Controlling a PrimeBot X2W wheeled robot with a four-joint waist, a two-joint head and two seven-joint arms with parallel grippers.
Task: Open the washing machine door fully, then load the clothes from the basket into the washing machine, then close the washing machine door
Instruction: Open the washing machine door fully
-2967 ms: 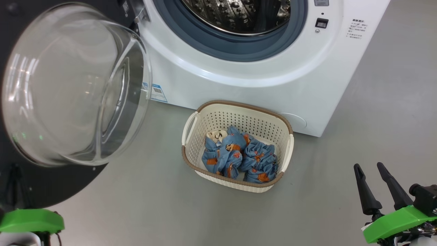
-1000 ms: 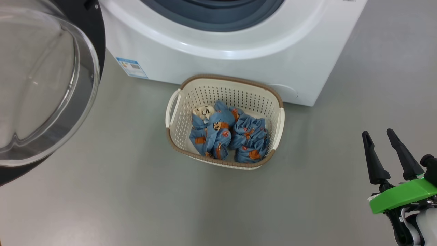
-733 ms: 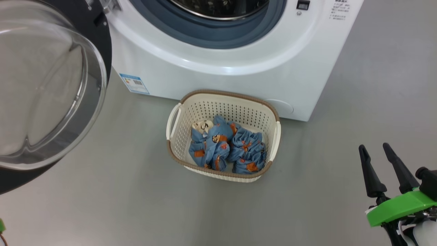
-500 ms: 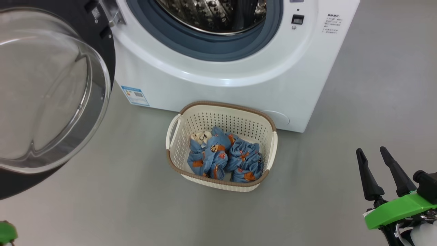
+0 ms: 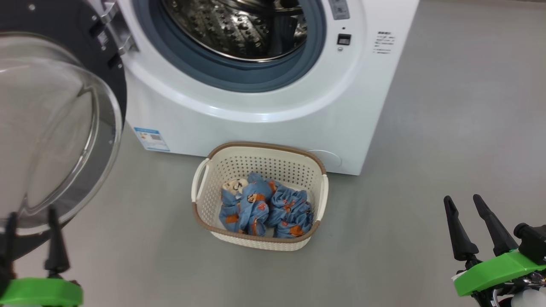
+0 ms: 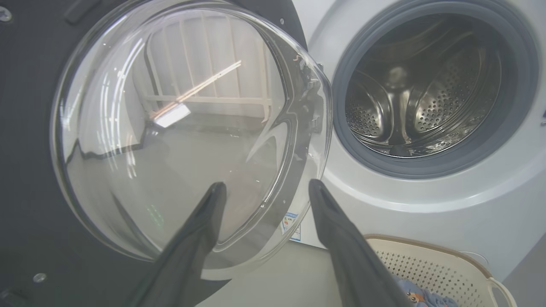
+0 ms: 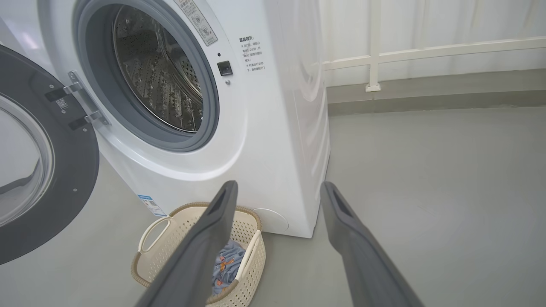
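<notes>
Left tool (image 5: 32, 212) has opened before the black-rimmed, clear-bowled washing machine door (image 5: 55, 128).

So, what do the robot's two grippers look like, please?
Both the left gripper and the right gripper have two long, tapered black fingers with pointed tips, mounted on a bright green base. A black knob sits beside the right one's base.

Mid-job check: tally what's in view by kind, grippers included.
Washing machine: 1
Door: 1
Basket: 1
Garments: 2
Grippers: 2, left gripper and right gripper
Total: 7
</notes>
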